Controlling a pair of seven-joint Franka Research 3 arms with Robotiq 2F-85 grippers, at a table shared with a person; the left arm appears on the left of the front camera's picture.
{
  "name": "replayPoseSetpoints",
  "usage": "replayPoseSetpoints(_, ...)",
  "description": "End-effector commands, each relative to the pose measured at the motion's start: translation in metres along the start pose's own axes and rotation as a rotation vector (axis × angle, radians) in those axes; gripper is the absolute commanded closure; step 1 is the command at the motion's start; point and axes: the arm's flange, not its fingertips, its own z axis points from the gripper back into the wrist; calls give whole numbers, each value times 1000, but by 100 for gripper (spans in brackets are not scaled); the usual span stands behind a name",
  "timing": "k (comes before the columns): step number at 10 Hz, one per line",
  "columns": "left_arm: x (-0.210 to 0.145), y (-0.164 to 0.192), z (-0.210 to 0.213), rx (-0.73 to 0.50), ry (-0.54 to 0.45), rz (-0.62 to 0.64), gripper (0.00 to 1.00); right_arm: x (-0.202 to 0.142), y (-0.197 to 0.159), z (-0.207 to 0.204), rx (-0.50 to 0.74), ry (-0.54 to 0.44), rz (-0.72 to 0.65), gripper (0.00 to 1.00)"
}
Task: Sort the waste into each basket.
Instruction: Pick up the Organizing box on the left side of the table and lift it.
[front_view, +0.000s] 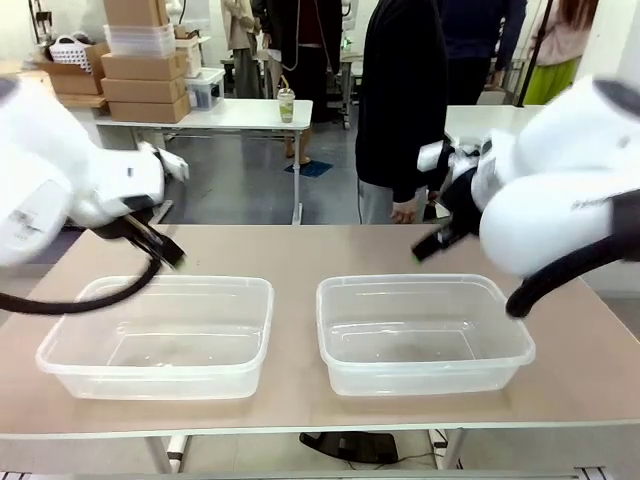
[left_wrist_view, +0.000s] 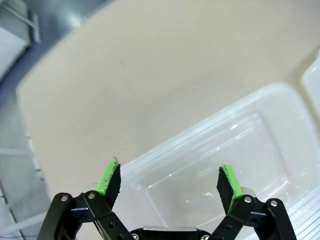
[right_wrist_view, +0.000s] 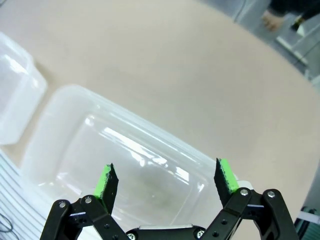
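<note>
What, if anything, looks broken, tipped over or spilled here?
Nothing stands out. The left clear rectangular plastic tub and the right clear rectangular plastic tub sit upright, side by side on the beige table, with no cracks or spills visible.

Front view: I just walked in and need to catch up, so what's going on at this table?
Sorting has not begun. The left tub and the right tub, both clear plastic, sit side by side on the table with nothing in either. The left arm hangs above the left tub and the right arm above the right tub, both with jaws open and holding nothing. A person stands at the far side, one hand hanging down.
</note>
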Motion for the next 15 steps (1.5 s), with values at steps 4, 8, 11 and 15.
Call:
replayPoseSetpoints(4, 6, 3, 57, 52, -96, -8, 0, 7, 4, 53, -69, -69, -8, 0)
replayPoseSetpoints(8, 10, 57, 50, -783, 111, 401, 0, 18, -30, 61, 713, -91, -745, 0)
replayPoseSetpoints(11, -5, 85, 40, -1020, 54, 551, 0, 5, -55, 53, 767, -166, -970, 0)
replayPoseSetpoints(15, -15, 86, 46, -1041, 10, 496, 0, 4, -63, 62, 768, -128, -920, 0)
